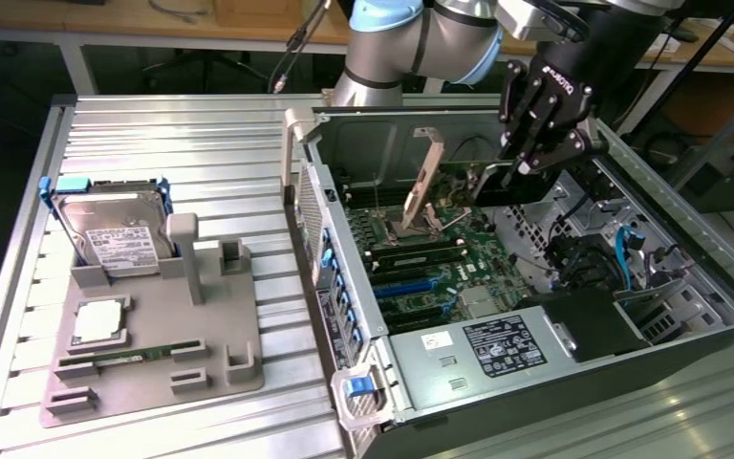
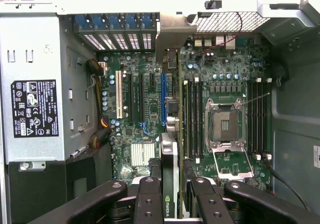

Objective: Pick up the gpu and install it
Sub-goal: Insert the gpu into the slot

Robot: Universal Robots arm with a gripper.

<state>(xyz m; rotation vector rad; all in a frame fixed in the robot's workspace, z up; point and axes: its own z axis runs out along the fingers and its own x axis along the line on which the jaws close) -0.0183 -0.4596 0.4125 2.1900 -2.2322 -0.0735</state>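
We see the pincer (image 2: 170,194) clamped on the gpu (image 2: 170,154), holding it edge-down above the motherboard (image 2: 235,69) inside the computer case (image 1: 673,239).

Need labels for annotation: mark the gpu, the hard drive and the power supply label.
gpu (image 2: 170,184): wrist view, card's upper edge between the tool's fingers.
hard drive (image 1: 118,234): exterior view, its white label.
power supply label (image 2: 34,108): wrist view, sticker's middle.
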